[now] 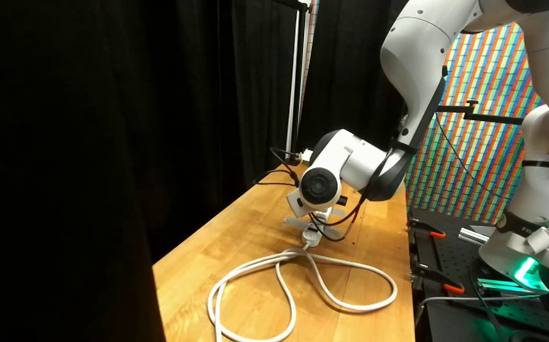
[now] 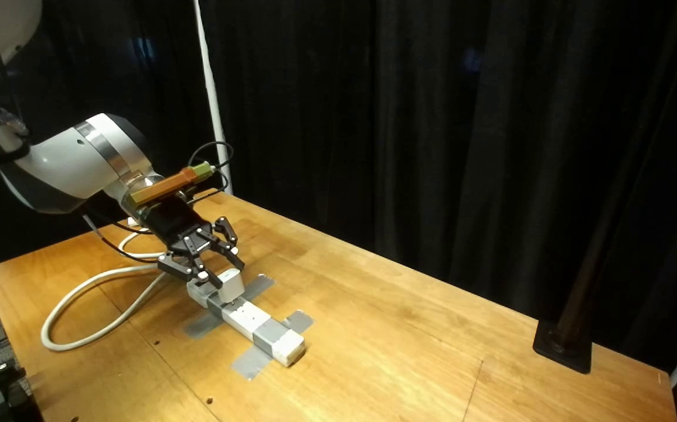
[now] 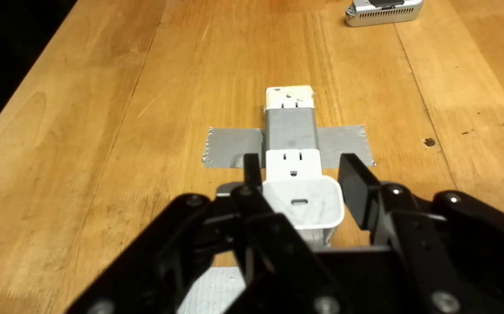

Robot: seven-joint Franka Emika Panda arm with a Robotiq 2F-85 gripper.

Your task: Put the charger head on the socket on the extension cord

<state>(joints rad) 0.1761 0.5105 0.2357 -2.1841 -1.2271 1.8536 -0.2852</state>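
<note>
Gripper (image 3: pixel 303 168) closed, jaws either side of the charger head (image 3: pixel 304 203): no gap at right in the wrist view, 1 finger (image 3: pixel 252 169) masks its left edge, contact there unclear. Head's over the socket block (image 2: pixel 247 316), seating unclear. Extension cord (image 1: pixel 364 308) cut off in an exterior view.

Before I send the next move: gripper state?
Gripper: closed, jaws on either side of the charger head; the wrist view shows no gap at image right, and contact at image left can't be told.
</note>
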